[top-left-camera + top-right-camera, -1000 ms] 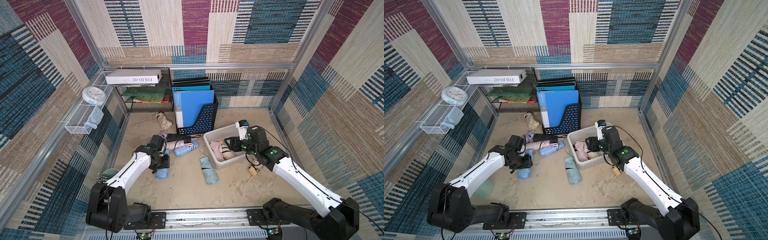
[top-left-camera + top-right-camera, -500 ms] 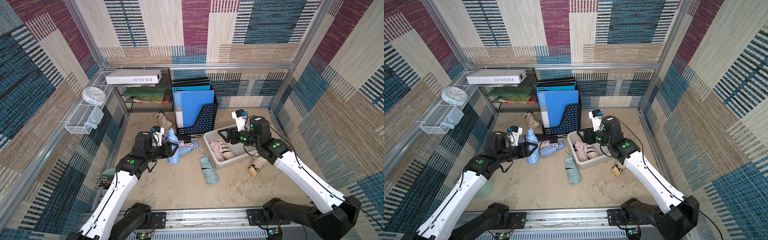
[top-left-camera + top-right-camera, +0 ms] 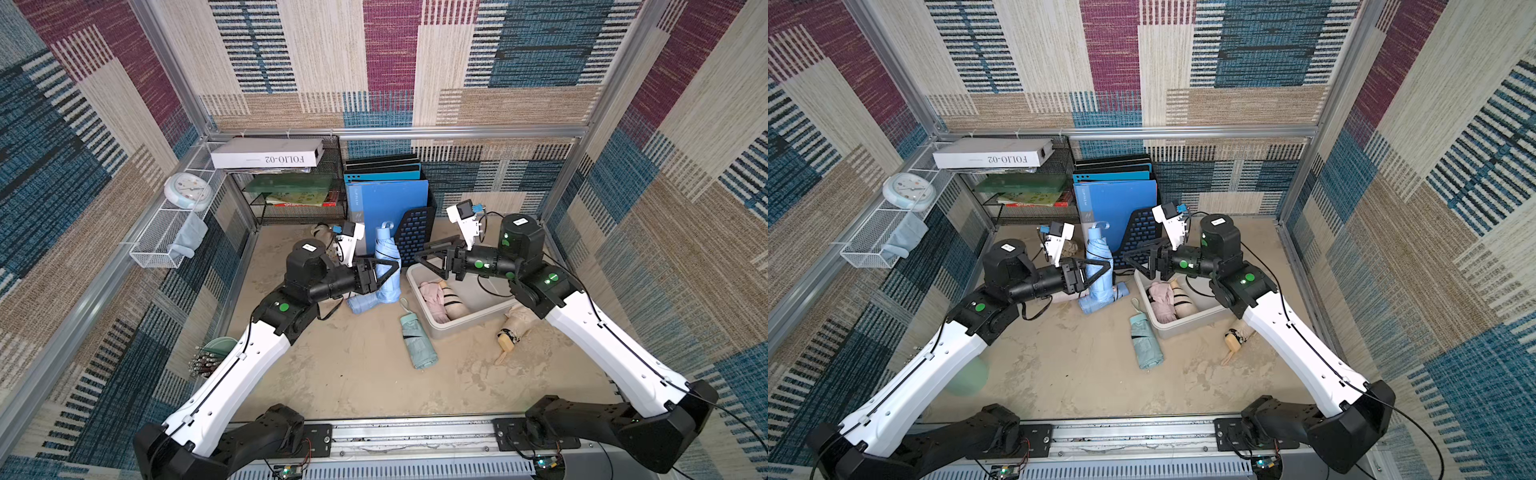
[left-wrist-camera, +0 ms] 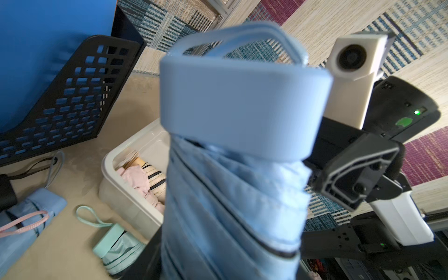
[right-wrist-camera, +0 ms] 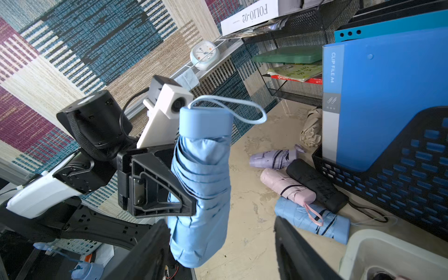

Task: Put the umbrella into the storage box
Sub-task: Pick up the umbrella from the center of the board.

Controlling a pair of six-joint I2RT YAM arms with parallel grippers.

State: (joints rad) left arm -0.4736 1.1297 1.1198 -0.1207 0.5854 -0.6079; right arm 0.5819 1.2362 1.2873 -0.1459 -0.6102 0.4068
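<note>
We have the left gripper (image 3: 387,275) pinching the light blue folded fabric umbrella (image 3: 384,245) mid-body. It is upright and seems lifted off the beige table (image 3: 353,374). The fabric is soft, so it may slip or swing. Next, the right gripper (image 3: 424,253) sits near it, spread and empty, so a clash or fumbled handover is possible. The light grey plastic storage box (image 3: 469,328) already holds a pink folded umbrella (image 3: 434,295) and a beige striped one (image 3: 454,302). Ours could catch the rim.

The left wrist view shows the blue umbrella (image 4: 232,169) blurred and cropped.
</note>
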